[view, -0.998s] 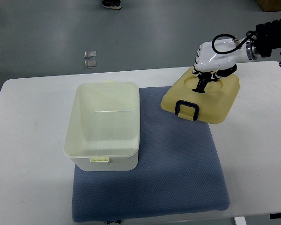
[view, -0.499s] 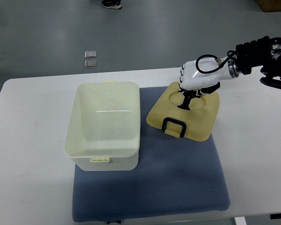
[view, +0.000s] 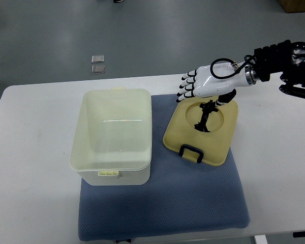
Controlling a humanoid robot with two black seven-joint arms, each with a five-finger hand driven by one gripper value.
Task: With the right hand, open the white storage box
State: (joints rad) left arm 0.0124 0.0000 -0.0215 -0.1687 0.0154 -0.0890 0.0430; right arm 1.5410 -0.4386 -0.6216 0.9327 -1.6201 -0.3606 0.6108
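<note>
The lid (view: 201, 133) lies flat on the mat (view: 193, 198), centre-right, directly below the right hand (view: 203, 85), whose fingers are spread, holding nothing.

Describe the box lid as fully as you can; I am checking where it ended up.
The lid is pale yellow, plastic-looking and roughly square with rounded corners. It lies flat on the blue mat, right of the open white storage box and apart from it. A round recess with a dark handle sits in its middle, and a dark latch loop is at its near edge. The right hand is above its far edge, fingers spread, not gripping it.
</note>
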